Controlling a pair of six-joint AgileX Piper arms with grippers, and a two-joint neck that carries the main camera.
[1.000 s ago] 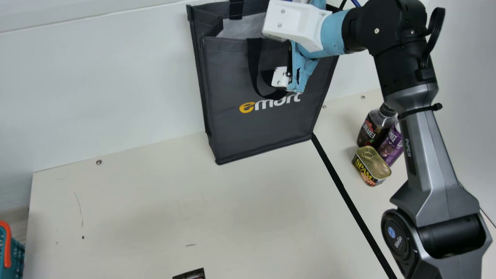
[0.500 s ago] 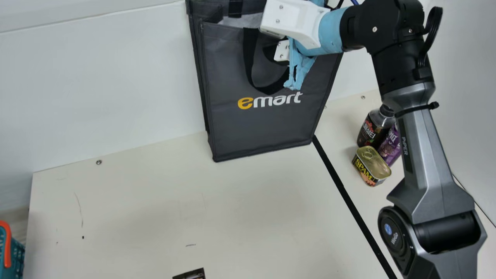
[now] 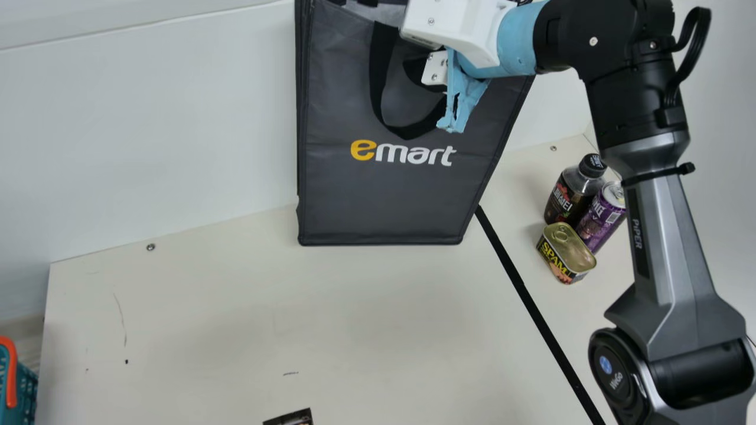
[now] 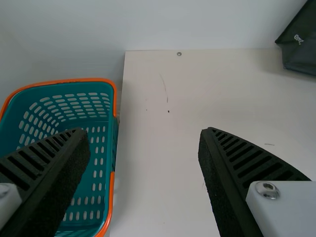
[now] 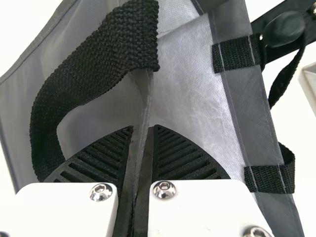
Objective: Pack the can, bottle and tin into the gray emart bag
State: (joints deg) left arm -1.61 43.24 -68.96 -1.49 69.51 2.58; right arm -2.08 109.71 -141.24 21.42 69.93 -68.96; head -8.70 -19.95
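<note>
Right gripper (image 3: 436,68): clenched on bag's (image 3: 378,200) rim
Left gripper (image 4: 144,133): spread apart
Bottle (image 3: 567,198), can (image 3: 602,218), tin (image 3: 564,248): right of bag
Basket (image 3: 25,389): left of bag

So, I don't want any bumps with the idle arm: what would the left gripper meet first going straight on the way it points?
Probably the cream tabletop, beyond the open jaws of the left gripper; depth is unclear, so it could be the white wall behind.

gray bag (image 3: 384,200) | purple can (image 3: 598,223) | gold-topped tin (image 3: 568,248) | orange-rimmed teal basket (image 4: 69,101) | cream table (image 3: 236,313)
</note>
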